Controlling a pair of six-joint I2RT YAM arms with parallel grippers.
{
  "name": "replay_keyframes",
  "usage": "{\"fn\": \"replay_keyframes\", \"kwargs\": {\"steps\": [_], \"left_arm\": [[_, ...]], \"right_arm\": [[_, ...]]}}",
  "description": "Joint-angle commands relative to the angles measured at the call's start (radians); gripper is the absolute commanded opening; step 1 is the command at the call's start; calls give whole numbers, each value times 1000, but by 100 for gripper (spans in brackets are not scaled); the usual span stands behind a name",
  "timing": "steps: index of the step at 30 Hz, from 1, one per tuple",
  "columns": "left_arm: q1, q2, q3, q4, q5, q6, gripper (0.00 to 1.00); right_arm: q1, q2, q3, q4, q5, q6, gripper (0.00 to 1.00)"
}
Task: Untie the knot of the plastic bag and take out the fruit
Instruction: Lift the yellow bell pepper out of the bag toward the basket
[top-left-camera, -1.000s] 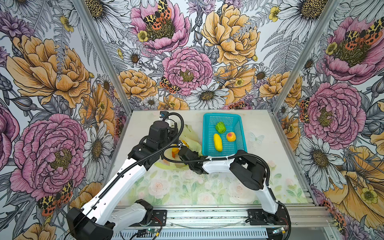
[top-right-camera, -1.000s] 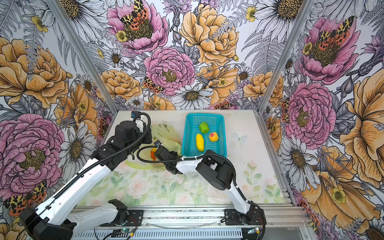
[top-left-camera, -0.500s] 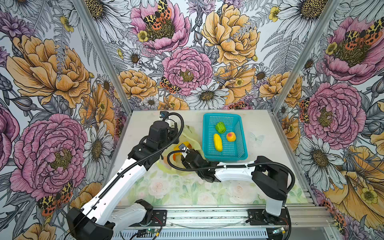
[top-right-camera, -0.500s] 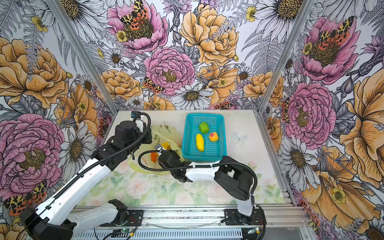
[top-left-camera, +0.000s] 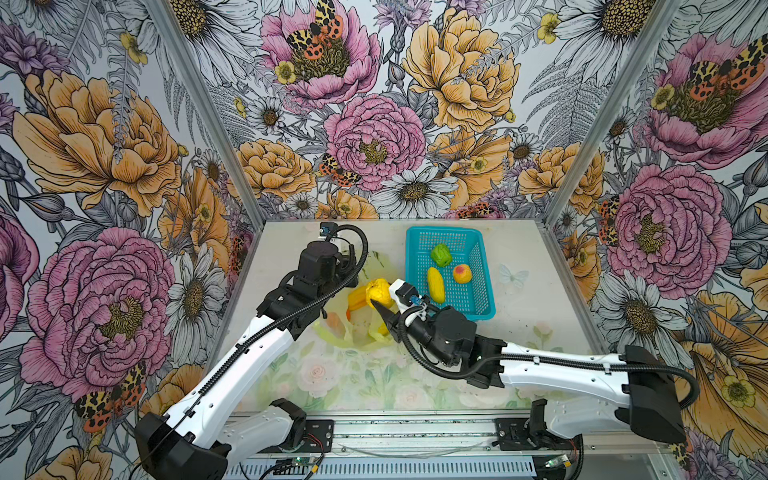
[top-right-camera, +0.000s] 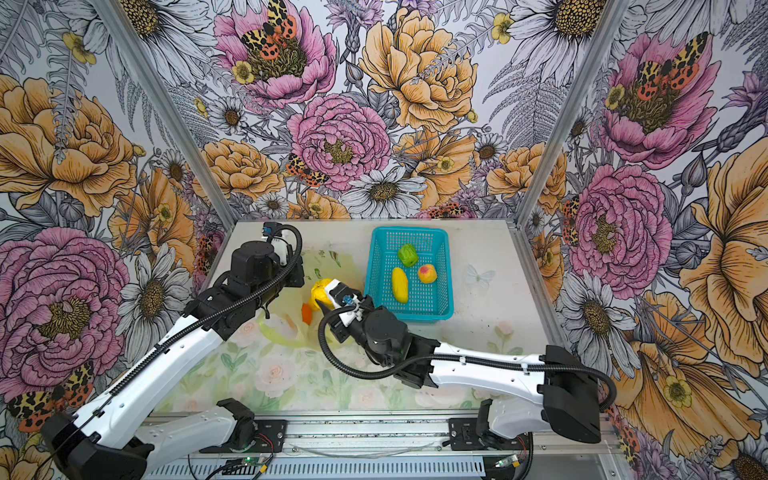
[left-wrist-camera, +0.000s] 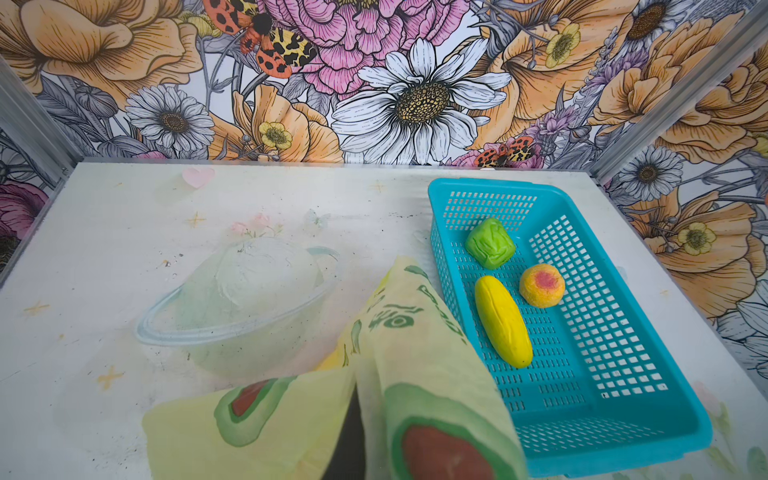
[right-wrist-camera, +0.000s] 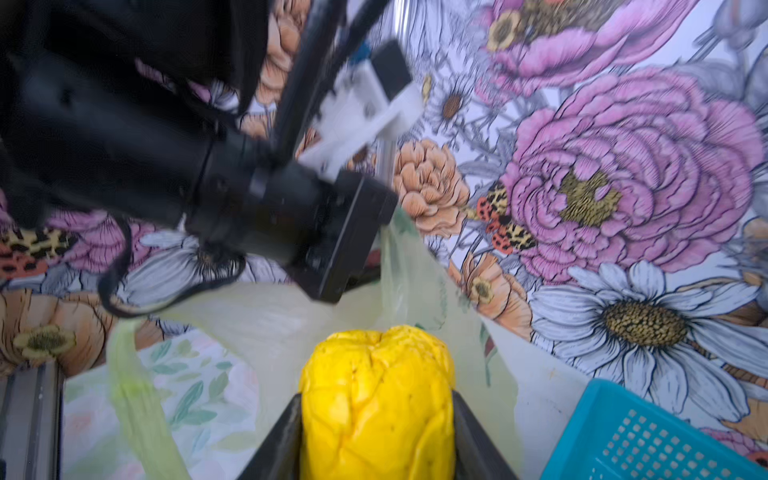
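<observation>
Centre table: right gripper (right-wrist-camera: 374, 440) part-open, clamped on round yellow fruit (right-wrist-camera: 376, 374) over plastic bag (top-left-camera: 353, 334). Beyond, left gripper (left-wrist-camera: 349, 432) pinched shut on bag edge. Far right: basket (left-wrist-camera: 623, 453) holds green fruit (top-left-camera: 441, 254), long yellow fruit (top-left-camera: 435, 284), peach (top-left-camera: 461, 274).

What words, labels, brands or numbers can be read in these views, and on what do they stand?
Green lettering printed on the plastic bag, seen in the left wrist view: creased and skewed, unreadable.
No other text, label, brand or number shows in any view.
</observation>
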Motion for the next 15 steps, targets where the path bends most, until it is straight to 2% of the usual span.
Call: {"fn": "replay_keyframes", "kwargs": {"steps": [1, 6, 10, 13, 15], "left_arm": [[7, 2, 0, 14, -7, -7, 0], [7, -5, -1, 12, -5, -7, 0], [5, -8, 0, 11, -5, -11, 0], [5, -3, 7, 12, 6, -8, 0], [5, -2, 8, 8, 2, -7, 0]], "right_arm": [[-53, -89, 21, 147, 14, -47, 23], [-190, -143, -140, 346, 119, 31, 23], [-312, -121, -227, 326, 118, 105, 24], [-361, -61, -170, 248, 153, 130, 22], [-369, -12, -143, 237, 136, 143, 22]]}}
